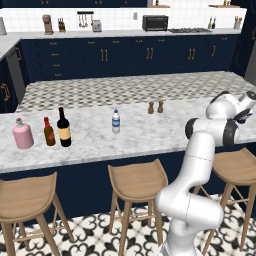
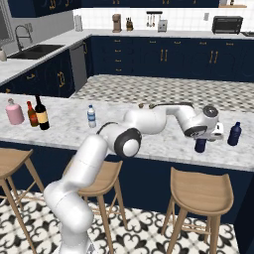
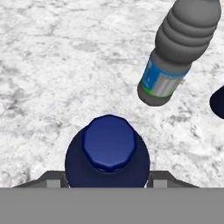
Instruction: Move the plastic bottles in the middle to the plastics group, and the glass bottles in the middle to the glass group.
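Item: navy plastic bottle (image 3: pixel 108 151), clasped between the jaws of the end effector (image 2: pixel 201 144), at the worktop (image 2: pixel 163 141) beside the grey blue-labelled bottle (image 3: pixel 177 54) of the plastics group.
Done: wine bottle (image 1: pixel 63 128), far off, beside pink jug (image 1: pixel 22 135).
Outstanding: blue-capped water bottle (image 1: pixel 116 122), far off mid-worktop.

Seven bottles (image 1: pixel 116 121), three stools (image 1: pixel 137 181).

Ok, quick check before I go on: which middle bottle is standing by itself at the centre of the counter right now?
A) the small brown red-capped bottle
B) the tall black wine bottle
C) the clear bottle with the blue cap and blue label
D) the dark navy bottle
C: the clear blue-capped bottle stands alone mid-counter, while the wine bottle sits beside the brown bottle and pink jug, and the navy bottle is between the gripper fingers.
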Controlling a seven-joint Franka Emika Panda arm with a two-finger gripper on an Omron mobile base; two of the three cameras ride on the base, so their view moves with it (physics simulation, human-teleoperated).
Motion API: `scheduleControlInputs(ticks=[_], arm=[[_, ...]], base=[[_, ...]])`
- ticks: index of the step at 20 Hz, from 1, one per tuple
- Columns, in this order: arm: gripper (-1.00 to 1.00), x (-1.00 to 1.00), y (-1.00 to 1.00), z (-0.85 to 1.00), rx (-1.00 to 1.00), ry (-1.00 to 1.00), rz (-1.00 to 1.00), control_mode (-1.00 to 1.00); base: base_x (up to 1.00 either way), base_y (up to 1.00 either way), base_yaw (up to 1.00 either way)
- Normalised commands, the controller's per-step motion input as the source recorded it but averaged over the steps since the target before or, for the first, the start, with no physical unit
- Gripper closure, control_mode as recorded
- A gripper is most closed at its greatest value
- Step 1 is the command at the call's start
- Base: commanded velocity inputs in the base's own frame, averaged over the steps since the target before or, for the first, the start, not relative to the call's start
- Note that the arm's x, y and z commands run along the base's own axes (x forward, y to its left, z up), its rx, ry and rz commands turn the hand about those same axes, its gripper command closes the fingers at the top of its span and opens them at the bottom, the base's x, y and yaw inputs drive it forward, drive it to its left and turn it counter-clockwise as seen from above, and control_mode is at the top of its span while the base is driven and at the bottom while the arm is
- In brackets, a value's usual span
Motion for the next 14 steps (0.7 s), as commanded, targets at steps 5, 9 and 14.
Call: scheduleControlInputs(ticks=[5,9,14], arm=[[1.0,0.33,0.0,0.0,0.0,0.0,0.0,-1.0],[1.0,0.07,0.0,0.0,0.0,0.0,0.0,-1.0],[-1.0,0.0,0.0,0.0,0.0,0.0,0.0,-1.0]], base=[[0.0,0.0,0.0],[0.0,0.0,0.0],[0.0,0.0,0.0]])
